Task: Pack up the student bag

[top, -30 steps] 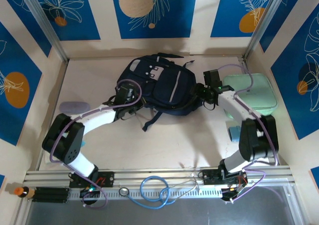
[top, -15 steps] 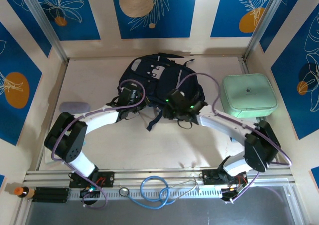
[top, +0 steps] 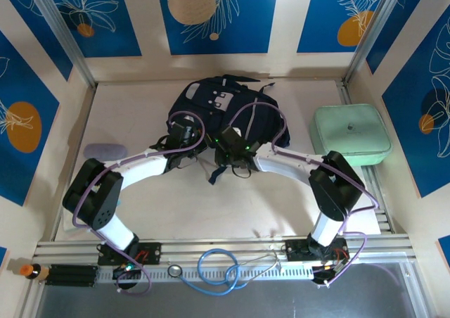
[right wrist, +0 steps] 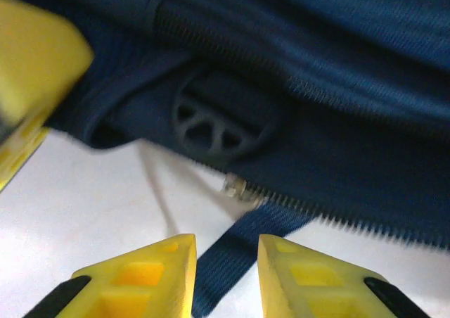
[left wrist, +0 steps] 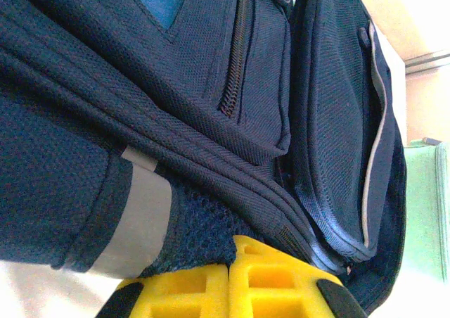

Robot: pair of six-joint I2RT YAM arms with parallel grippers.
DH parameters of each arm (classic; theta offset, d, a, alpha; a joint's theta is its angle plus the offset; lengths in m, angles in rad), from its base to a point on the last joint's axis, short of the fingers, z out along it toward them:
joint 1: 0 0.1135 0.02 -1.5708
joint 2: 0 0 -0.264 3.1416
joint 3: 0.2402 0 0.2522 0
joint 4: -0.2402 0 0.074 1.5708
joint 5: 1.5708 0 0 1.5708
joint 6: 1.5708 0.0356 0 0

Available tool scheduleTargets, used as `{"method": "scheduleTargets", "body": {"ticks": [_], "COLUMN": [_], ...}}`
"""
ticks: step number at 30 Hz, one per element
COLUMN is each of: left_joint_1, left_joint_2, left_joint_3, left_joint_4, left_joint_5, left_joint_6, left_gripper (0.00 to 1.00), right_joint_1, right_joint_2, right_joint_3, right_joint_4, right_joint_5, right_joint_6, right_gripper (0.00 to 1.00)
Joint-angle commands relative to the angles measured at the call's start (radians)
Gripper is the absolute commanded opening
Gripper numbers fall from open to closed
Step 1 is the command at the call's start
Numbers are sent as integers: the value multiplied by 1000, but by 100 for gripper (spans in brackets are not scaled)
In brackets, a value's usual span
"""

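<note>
The student bag (top: 225, 110), dark navy with a pale stripe, lies flat at the back middle of the table. My left gripper (top: 186, 141) is at its lower left edge. In the left wrist view this gripper (left wrist: 230, 258) is shut, its yellow fingers pinching the bag's dark mesh fabric (left wrist: 200, 226) beside a grey patch (left wrist: 137, 219). My right gripper (top: 228, 160) sits at the bag's near edge, close to the left one. It is open (right wrist: 226, 244), and a loose navy strap (right wrist: 225, 262) runs between its fingers below a zip (right wrist: 351, 223) and a round dark plastic piece (right wrist: 211, 124).
A mint-green case (top: 351, 134) stands at the right against the wall. A pale lavender patch (top: 105, 151) lies at the left. A blue looped tube (top: 223, 265) rests on the front rail. Panelled walls close in three sides.
My right arm has swung left from beside the mint-green case, across the bag's front, to its near edge by the left gripper. The left gripper has kept its hold.
</note>
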Motion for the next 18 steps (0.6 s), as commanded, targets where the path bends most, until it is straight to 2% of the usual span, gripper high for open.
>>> {"method": "scheduleTargets", "body": {"ticks": [1, 12, 16, 18], "left_joint_1": [-15, -14, -15, -14], "left_joint_2": [-35, -35, -36, -37], "left_joint_3": [29, 28, 30, 31], "left_joint_4": [87, 85, 78, 74], "left_joint_5": [40, 53, 50, 45], "left_joint_6": [-8, -16, -12, -10], "left_gripper": [0, 0, 0, 0], "right_joint_1": [-31, -48, -49, -49], "right_joint_2": [31, 132, 141, 139], "right_joint_3": [38, 170, 182, 174], "right_joint_4": [5, -45, -67, -68], "right_joint_5": [32, 135, 163, 164], "right_joint_6": [16, -30, -17, -22], "right_gripper": [32, 35, 32, 27]}}
